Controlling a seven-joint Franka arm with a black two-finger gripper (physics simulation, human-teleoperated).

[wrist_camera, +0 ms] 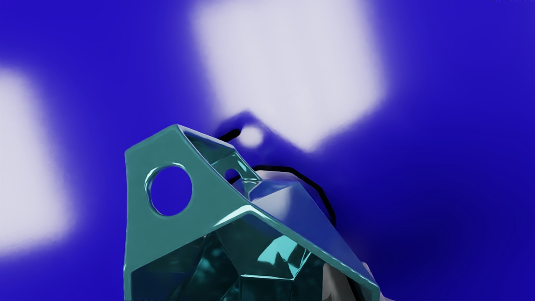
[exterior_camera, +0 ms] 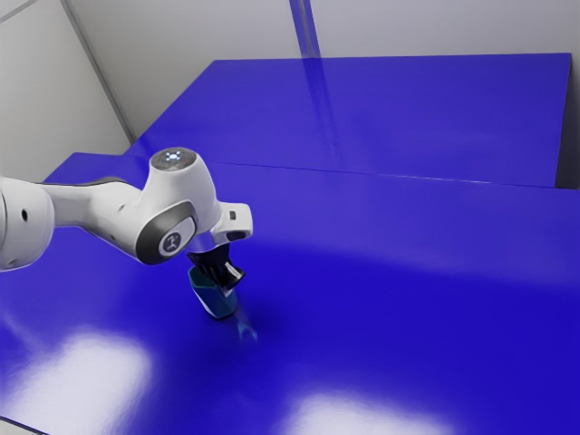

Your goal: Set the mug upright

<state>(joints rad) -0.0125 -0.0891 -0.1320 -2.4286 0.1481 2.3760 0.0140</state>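
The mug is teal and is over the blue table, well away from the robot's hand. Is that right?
Not quite: the mug is not well away from the robot's hand. The exterior view shows the hand right at it. The mug is indeed teal and over the blue table.

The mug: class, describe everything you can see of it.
The mug is glossy teal and many-sided, with a darker, faceted inside. A flat side part has a round hole. It looks hard, perhaps glazed. It is tilted, mouth facing the hand's camera, with the gripper at its rim. Whether its base touches the table is unclear.
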